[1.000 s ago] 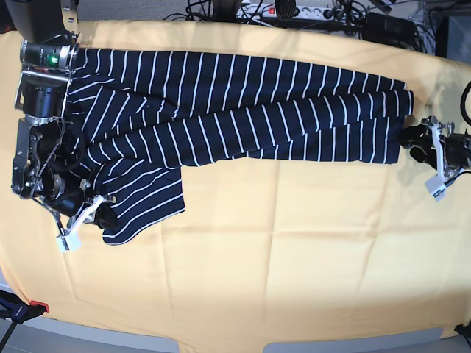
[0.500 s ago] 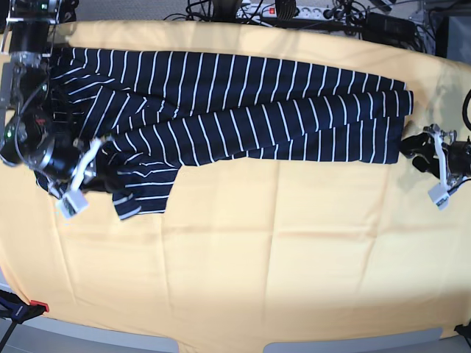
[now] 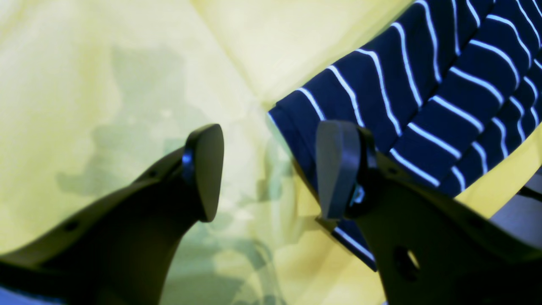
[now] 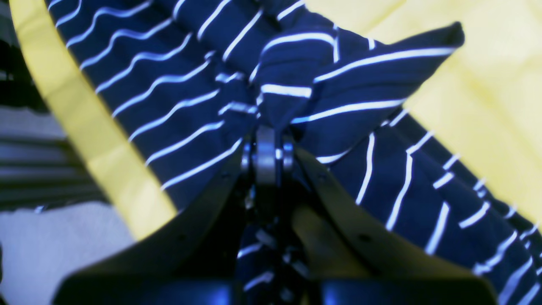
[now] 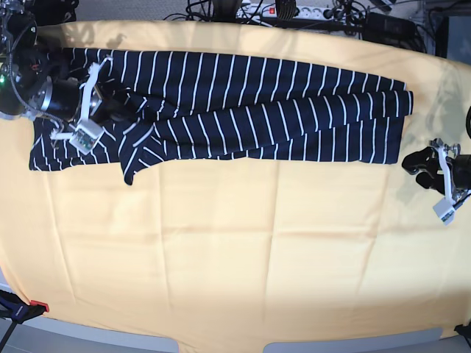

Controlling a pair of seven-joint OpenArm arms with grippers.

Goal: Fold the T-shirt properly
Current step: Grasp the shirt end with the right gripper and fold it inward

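Note:
The T-shirt [image 5: 257, 103], dark navy with thin white stripes, lies stretched in a long band across the far part of the yellow-orange cloth [image 5: 243, 250]. At its left end my right gripper [image 5: 109, 112] is shut on a bunch of sleeve cloth. In the right wrist view that fold of the T-shirt [image 4: 338, 80] stands up from the closed right gripper [image 4: 266, 142]. My left gripper [image 5: 416, 163] is open just off the shirt's right end. In the left wrist view the left gripper [image 3: 271, 169] holds nothing, and one fingertip [image 3: 334, 169] overlaps the T-shirt's corner [image 3: 423, 101].
Cables and a power strip [image 5: 287, 10] run along the table's far edge. A small red-marked clamp [image 5: 33, 307] sits at the near left corner. The yellow-orange cloth shows shallow creases across the near half.
My right gripper has carried the sleeve from the near left up and back onto the shirt's left end. The left gripper has drifted slightly nearer, away from the hem.

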